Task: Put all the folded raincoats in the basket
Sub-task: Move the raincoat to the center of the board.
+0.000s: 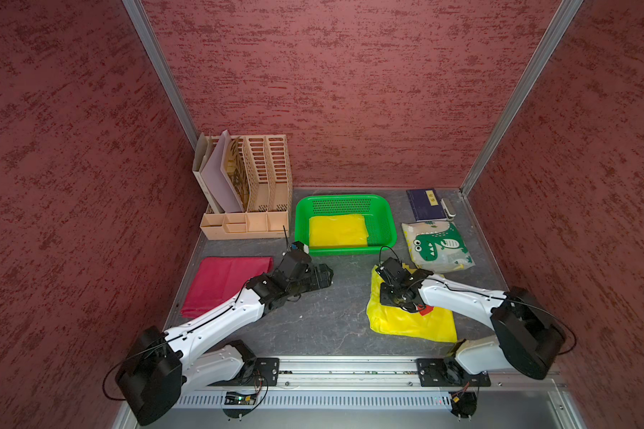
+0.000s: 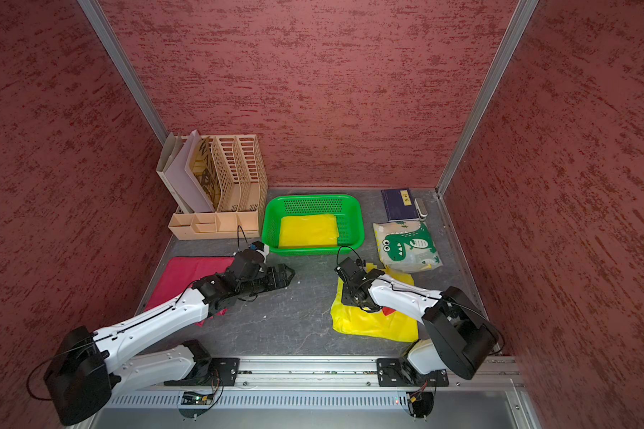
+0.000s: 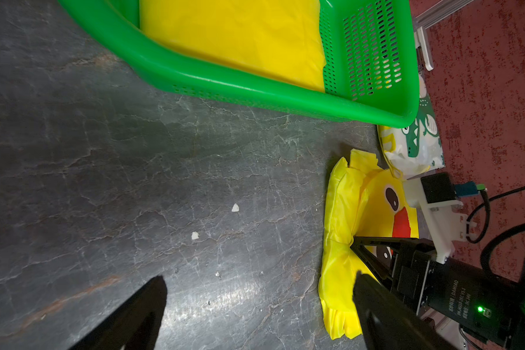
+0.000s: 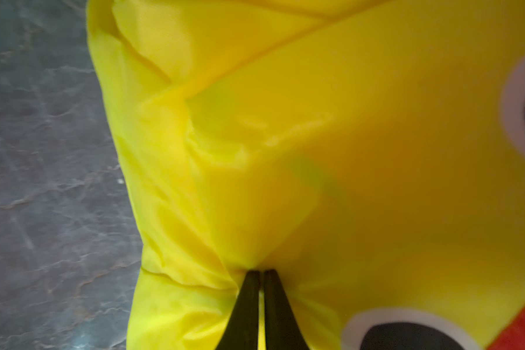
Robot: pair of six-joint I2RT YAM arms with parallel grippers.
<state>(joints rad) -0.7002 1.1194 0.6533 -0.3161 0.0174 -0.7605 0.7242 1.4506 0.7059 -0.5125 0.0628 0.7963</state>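
On the dark bench (image 1: 331,319), the right hand (image 4: 261,272) pinches the duck raincoat (image 1: 413,323), not yet lifted toward the green basket (image 1: 350,252); the left hand (image 1: 324,276) gapes empty.

A dark grey tabletop (image 1: 331,327) with pale stone-like veins fills the scene. Along its far edge, from the robot's left to right — a tan slotted file organizer (image 1: 263,221), a shallow green basket (image 1: 350,251) just beside it, and a dark blue book (image 1: 422,206) in the far right corner. Nearer the robot, a folded red sheet (image 1: 220,282) lies flat on the left, a loosely folded yellow raincoat (image 1: 413,323) with a duck face lies on the right, and a dinosaur-print packet (image 1: 437,245) sits between that raincoat and the book. A few tiny white flecks (image 3: 235,207) dot the bare middle
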